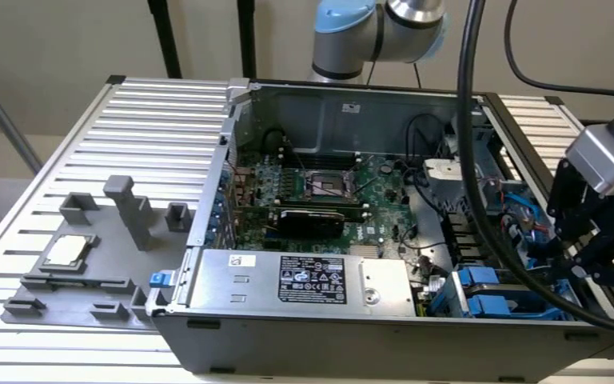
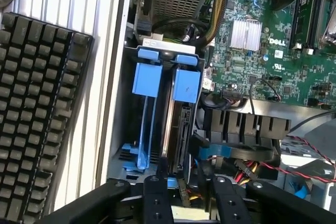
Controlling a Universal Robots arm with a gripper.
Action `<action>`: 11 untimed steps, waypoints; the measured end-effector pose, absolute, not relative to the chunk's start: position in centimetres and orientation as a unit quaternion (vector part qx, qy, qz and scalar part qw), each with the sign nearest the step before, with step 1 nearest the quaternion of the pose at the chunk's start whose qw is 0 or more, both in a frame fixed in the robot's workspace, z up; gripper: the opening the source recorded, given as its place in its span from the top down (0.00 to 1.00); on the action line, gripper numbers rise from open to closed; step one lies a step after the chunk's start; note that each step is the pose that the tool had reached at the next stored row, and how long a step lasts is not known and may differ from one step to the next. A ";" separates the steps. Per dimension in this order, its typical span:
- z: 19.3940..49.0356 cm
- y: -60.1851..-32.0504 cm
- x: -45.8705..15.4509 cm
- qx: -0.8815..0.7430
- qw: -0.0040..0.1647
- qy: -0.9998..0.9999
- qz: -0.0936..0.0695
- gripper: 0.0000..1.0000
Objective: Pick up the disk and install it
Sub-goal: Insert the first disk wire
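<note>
The gripper (image 2: 181, 182) was closed on the disk (image 2: 181, 129), which stood on edge in the bay with its long axis running away from the fingers.

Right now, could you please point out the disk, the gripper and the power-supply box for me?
disk (image 2: 177, 135): wrist view, its grey edge in the bay.
gripper (image 2: 182, 192): wrist view, midway between its fingertips.
power-supply box (image 1: 312, 278): exterior view, its black label.

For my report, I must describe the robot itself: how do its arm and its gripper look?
The arm has silver tubes with light blue joint caps. Thick black cables hang beside it. The gripper is black with a grey block above; its fingers are black bars with small screw holes.
</note>
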State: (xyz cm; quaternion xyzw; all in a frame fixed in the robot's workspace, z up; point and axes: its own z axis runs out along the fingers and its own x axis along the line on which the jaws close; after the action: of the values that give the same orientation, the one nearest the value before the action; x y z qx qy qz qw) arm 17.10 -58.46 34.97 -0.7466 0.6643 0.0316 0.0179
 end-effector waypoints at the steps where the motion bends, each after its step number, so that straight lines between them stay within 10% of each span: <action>1: 35.0 -58.5 17.1 -0.748 0.019 0.663 0.031 1.00; 11: 34.9 -58.5 17.1 -0.757 0.028 0.652 0.026 1.00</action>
State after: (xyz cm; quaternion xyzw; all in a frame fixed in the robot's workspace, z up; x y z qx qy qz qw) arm 17.06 -58.47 34.92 -0.7570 0.6523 0.0257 0.0282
